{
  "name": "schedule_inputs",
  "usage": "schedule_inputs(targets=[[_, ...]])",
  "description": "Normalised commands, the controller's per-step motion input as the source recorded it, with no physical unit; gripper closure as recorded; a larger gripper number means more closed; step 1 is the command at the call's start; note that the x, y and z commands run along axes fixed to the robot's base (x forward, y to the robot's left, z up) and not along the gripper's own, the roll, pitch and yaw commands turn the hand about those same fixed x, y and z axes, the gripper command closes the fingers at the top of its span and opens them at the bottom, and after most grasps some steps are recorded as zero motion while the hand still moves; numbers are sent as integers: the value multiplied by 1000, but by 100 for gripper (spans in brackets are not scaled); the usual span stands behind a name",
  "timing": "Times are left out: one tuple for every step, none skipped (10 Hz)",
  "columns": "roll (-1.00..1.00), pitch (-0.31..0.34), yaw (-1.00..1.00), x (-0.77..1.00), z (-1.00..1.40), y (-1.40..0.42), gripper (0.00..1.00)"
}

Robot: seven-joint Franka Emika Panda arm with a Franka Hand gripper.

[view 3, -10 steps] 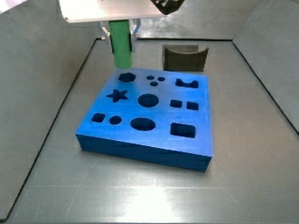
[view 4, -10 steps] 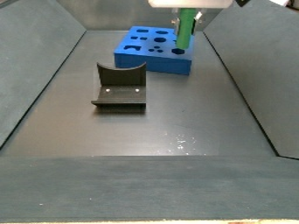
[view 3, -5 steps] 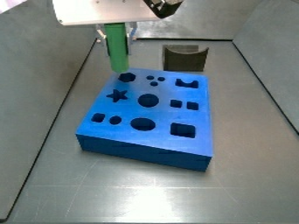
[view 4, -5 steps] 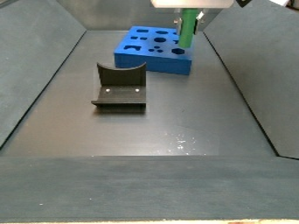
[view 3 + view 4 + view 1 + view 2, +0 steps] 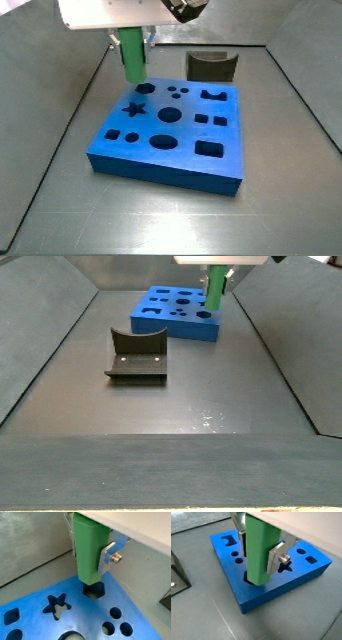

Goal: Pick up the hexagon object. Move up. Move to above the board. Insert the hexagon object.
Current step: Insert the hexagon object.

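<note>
Barely shifted since earlier — gripper (image 5: 91, 547) above the board (image 5: 40, 619), jaws clamped on the hexagon object (image 5: 89, 549), no writing legible

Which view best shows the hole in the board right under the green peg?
A wrist view: the hole shows dark just beneath the hexagon object, held upright in the gripper above the board. In the other wrist view the hexagon object mostly hides it; in the rest it is small but in sight.

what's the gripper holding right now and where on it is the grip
The gripper above the board is shut on the hexagon object, the green peg. Its silver fingers clamp the peg's upper part; the lower end hangs free over a corner hole.
</note>
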Motion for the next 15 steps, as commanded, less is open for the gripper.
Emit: schedule_inputs(targets=[[186, 200, 0, 1000, -557, -3, 100], [169, 274, 0, 1000, -563, 0, 100], [0, 346, 0, 886, -377, 0, 100], [9, 0, 0, 0, 0, 0, 100], [0, 0, 0, -17, 0, 0, 100], [220, -197, 0, 194, -260, -71, 100], [40, -414, 0, 600, -309, -40, 100], [-106, -663, 23, 789, -314, 0, 100], [-323, -506, 0, 951, -409, 97, 100], [-303, -274, 20, 1000, -500, 166, 100], [0, 40, 0, 637, -94, 0, 100], [0, -11, 0, 0, 0, 0, 100], [434, -91, 0, 331, -731, -314, 100], [534, -14, -29, 394, -783, -477, 100], [491, -23, 0, 343, -834, -494, 100]])
